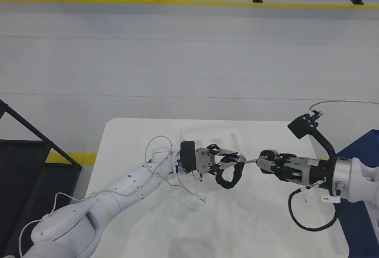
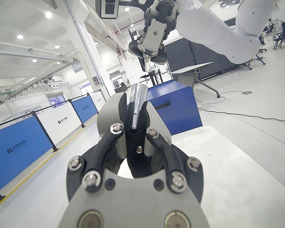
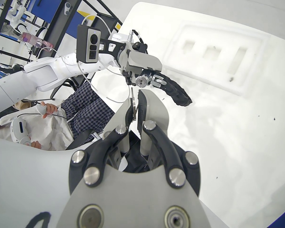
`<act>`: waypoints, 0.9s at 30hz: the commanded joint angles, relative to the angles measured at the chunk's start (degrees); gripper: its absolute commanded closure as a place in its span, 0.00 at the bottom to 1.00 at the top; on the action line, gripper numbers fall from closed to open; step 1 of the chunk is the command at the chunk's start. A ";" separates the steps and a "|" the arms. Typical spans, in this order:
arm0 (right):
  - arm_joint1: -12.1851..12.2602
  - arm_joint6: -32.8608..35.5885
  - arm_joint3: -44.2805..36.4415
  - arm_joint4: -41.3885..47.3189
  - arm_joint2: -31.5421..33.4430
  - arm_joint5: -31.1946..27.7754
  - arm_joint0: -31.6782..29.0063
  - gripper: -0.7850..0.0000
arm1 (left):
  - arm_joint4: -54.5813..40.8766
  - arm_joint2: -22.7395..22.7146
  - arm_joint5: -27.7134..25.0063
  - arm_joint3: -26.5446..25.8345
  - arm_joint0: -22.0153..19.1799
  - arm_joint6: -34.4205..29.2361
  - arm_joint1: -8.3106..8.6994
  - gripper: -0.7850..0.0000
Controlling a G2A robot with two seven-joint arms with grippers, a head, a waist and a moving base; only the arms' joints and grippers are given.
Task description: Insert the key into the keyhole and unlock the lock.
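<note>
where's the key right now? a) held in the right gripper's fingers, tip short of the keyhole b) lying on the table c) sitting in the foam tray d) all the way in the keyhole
a: the key is pinched in the right gripper, and a gap shows between its tip and the keyhole of the lock that the left gripper holds.

Pale grey floor (image 1: 176, 64), blue barriers (image 2: 19, 141), round ceiling lamps (image 2: 48, 14).

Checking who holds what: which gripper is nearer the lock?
Left. The left gripper is shut on the lock; the right gripper, shut on the key, faces its keyhole across a gap.
</note>
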 commanded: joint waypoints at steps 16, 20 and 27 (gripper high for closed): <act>1.03 1.88 -4.07 -12.52 -3.20 1.92 2.42 1.00 | 0.24 -2.58 2.22 -1.77 3.27 -1.08 0.15 1.00; 1.10 2.26 -4.07 -14.11 -5.68 2.56 4.24 1.00 | 1.35 -3.36 3.85 -1.32 4.13 0.30 -0.08 1.00; 1.16 2.42 -4.07 -16.64 -9.16 3.56 6.75 1.00 | 2.67 -4.33 4.37 -0.71 4.73 0.31 -0.71 1.00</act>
